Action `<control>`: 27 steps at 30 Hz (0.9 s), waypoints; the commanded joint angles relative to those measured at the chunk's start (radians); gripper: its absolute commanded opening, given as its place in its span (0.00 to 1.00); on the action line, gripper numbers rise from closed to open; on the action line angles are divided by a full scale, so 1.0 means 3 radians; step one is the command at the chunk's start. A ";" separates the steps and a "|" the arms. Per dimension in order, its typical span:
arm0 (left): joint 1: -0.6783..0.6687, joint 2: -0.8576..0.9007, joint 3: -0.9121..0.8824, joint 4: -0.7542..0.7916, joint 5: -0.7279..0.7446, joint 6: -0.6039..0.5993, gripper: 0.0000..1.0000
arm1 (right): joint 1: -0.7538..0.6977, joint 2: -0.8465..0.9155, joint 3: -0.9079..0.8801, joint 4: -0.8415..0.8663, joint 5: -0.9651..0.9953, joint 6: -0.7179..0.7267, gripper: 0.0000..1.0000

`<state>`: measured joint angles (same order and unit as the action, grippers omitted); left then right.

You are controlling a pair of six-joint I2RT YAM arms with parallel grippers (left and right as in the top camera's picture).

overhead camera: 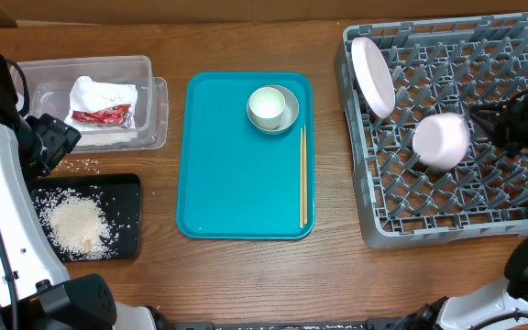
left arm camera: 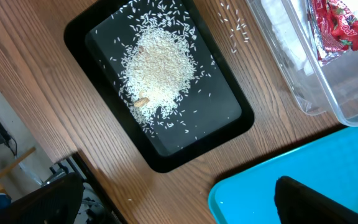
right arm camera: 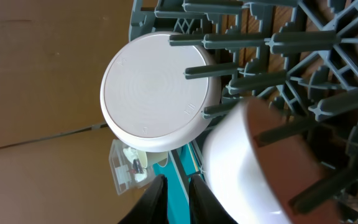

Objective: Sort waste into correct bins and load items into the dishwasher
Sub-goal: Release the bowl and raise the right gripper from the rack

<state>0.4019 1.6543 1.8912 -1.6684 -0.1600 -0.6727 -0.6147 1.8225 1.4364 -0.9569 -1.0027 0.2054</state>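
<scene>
- Just left of right jaws (overhead camera: 475,115): small white bowl (overhead camera: 441,139), tipped on dish rack (overhead camera: 447,235) pegs; released.
- Wide apart and empty: left jaws (left arm camera: 185,202), beside black tray (left arm camera: 246,119).

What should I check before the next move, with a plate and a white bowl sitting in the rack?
1. Right tool clear of the white bowl: jaws slightly apart, nothing between them. Ok.
2. White bowl settled in the rack: it lies tilted among the pegs. Cannot tell.
3. Plate standing on edge between pegs. Ok.
4. Left tool wide open and empty. Ok.
5. Cup in the grey-green bowl and chopsticks are on the teal tray, not loaded. Not ok.
6. Stray rice lies on the table beside the black tray. Not ok.
</scene>
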 commanded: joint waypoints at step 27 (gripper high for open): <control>0.0006 0.0003 -0.0001 0.0005 -0.0011 0.0062 1.00 | 0.2237 -0.0959 0.0420 -0.1074 0.2160 -0.0072 0.57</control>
<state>0.4019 1.6543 1.8912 -1.6684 -0.1600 -0.6727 -0.0563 1.5299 1.5867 -1.2957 -0.5148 0.1562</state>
